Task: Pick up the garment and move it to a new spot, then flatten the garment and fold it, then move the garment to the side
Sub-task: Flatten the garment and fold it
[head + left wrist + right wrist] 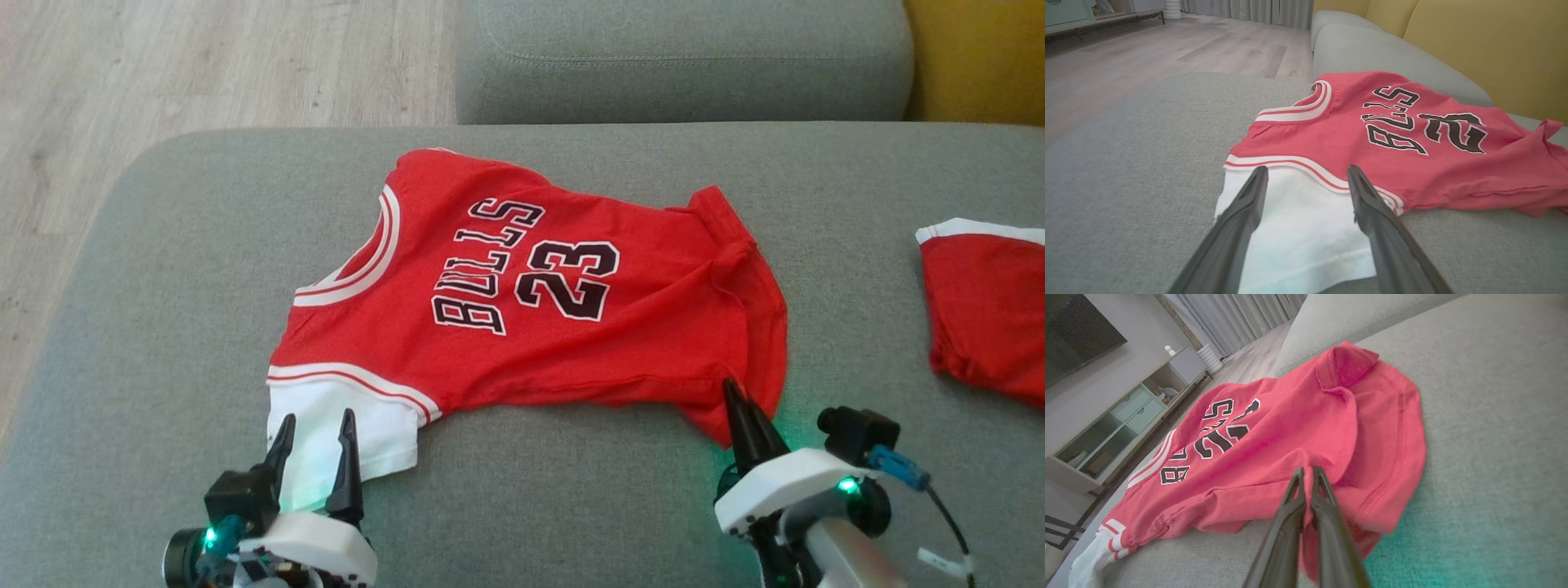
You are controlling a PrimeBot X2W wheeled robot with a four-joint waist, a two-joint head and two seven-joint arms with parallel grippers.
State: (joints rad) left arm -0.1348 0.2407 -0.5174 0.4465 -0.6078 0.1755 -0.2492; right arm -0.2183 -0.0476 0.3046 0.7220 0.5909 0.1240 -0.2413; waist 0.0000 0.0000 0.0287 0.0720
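The garment [571,327] is a red jersey with "BULLS 23" in black and a white sleeve [326,425]. It lies spread and creased on the grey cushion [163,343]. My left gripper [318,416] is open at the lower left, its two fingers straddling the white sleeve [1298,228] just above the cloth. In the left wrist view, the left gripper [1307,169] points at the striped trim. My right gripper [731,388] is shut on the garment's red hem at the lower right. The right wrist view has the right gripper [1306,471] pinched into a raised red fold of the garment [1274,428].
A second red cloth with white trim [988,310] lies at the right edge of the cushion. A grey back cushion [678,57] and a yellow one [980,57] stand behind. Wooden floor [163,65] drops away to the left. A low cabinet [1126,416] stands across the room.
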